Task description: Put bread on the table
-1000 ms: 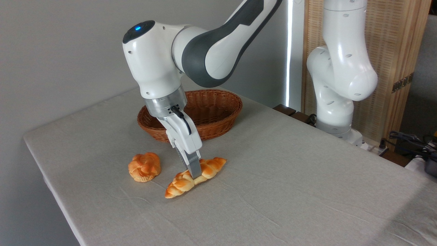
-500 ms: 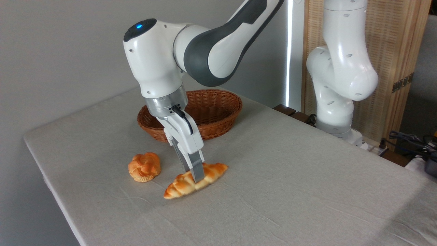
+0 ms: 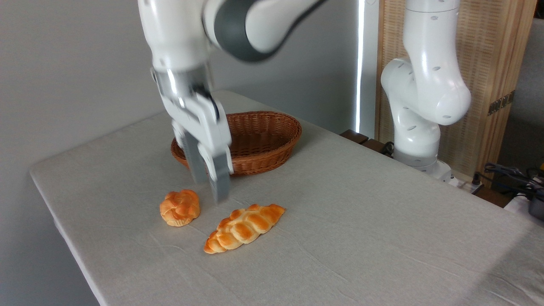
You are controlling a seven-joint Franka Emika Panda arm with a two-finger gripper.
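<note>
The long braided golden bread lies flat on the grey-beige cloth of the table, in front of the basket. My gripper hangs above and slightly behind-left of the loaf, blurred by motion. Its two fingers stand apart with nothing between them, so it is open and clear of the bread.
A small round knotted bun sits on the cloth just left of the loaf. The brown wicker basket stands behind, with nothing visible inside. The arm's white base rises at the right rear. The table's left edge is near the bun.
The gripper has let go of the bread and risen up and to the left. The loaf has settled flat on the cloth, its braided top now facing up.
</note>
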